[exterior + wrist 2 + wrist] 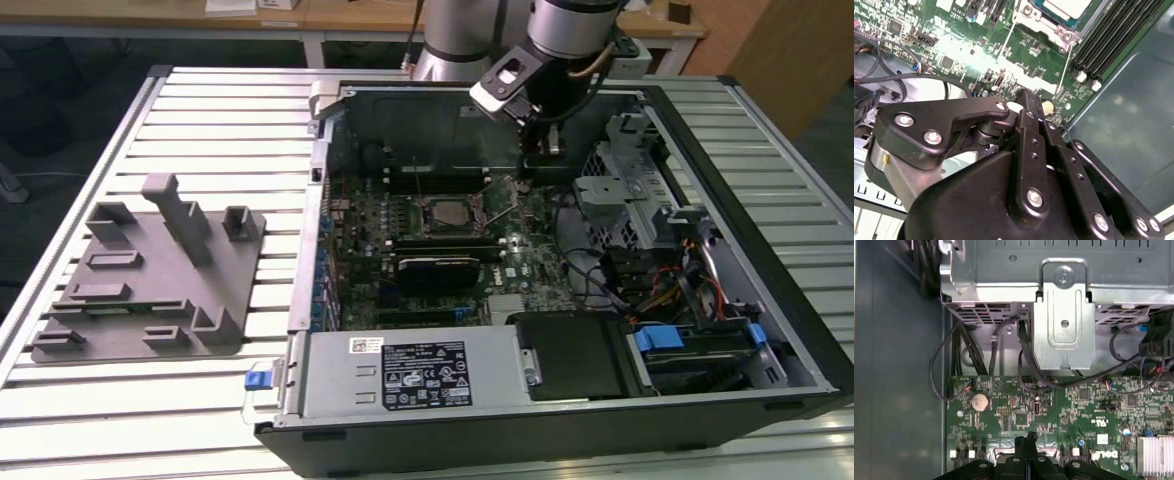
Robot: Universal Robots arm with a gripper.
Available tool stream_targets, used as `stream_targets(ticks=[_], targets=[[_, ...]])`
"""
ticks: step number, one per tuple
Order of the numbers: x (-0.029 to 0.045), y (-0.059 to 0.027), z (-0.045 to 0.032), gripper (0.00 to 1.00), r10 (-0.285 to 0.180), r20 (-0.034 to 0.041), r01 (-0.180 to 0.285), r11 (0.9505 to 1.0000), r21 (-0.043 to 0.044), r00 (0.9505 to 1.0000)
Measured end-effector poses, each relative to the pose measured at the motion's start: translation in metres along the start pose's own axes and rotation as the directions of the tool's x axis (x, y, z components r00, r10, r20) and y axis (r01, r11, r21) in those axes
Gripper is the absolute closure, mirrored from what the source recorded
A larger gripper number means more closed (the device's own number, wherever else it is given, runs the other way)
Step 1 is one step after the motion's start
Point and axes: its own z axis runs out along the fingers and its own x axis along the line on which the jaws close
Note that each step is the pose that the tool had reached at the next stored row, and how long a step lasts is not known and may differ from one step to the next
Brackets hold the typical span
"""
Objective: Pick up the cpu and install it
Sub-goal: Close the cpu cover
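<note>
Well, the cpu lies in its socket and my pincer hangs shut and empty just beside it.
Well apart from my pincer, toward the exterior view's left, a gray fixture point(147, 270) rests on the slatted worktop point(227, 110), clear of the open computer case point(534, 445) so I can reach in from above. Nearer to me, the cpu point(447, 210) point(1064, 6) lies flat in the socket point(1061, 31), silvery top up and square to the frame, so I judge it placed; whether the thin lever point(1064, 67) clamps it I cannot tell. My pincer point(534, 165) point(1028, 97) point(1026, 439) hovers low over the motherboard point(1054, 410), close to the coin battery point(980, 401), fingertips pressed together with nothing between them. Beyond me, toward the exterior view's right, stands the metal drive cage point(1064, 315).
</note>
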Motion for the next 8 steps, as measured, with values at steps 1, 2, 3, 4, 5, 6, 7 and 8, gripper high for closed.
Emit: stream_targets(ticks=[1,2,3,4,5,6,7,8], targets=[[0.0,0.0011,0.0005,0.89,0.0,0.0,0.0,1.0,0.0,1.0],[0.0,0.0022,0.001,0.89,0.0,0.0,0.0,1.0,0.0,1.0],[0.0001,0.0033,0.0016,0.89,0.0,0.0,0.0,1.0,0.0,1.0],[0.0001,0.0043,0.0025,0.89,0.0,0.0,0.0,1.0,0.0,1.0],[0.0001,0.005,0.0034,0.89,0.0,0.0,0.0,1.0,0.0001,1.0],[0.0001,0.0058,0.0044,0.89,0.0,0.0001,0.0,1.0,0.0001,1.0],[0.0001,0.0064,0.0054,0.89,0.0,0.0,0.0,1.0,0.0,1.0],[0.0001,0.0072,0.0064,0.89,0.0,0.0,0.0,1.0,0.0,1.0]])
